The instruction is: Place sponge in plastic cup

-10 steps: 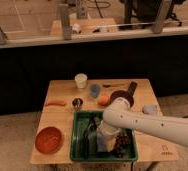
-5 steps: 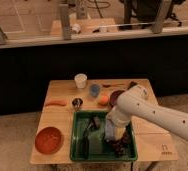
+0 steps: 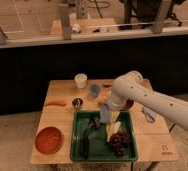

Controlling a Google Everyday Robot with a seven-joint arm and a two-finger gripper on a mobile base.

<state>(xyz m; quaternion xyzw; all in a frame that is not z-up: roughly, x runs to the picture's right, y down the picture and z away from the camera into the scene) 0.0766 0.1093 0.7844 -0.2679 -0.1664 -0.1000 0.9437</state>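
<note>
1. I see a red bowl at 8 o'clock on the worktop.
2. White cup at 11 o'clock, with a dark metal cup just nearer me.
3. Plastic cup stands upright at 12 o'clock.
4. Green tray at 6 o'clock, with dark tools in its left half and grapes at its 5 o'clock.
5. Hand is over the tray's far rim, clamped on the sponge. The sponge hangs upright at 5 o'clock from the cup, not touching it.
6. Arm comes in from 3 o'clock.
</note>
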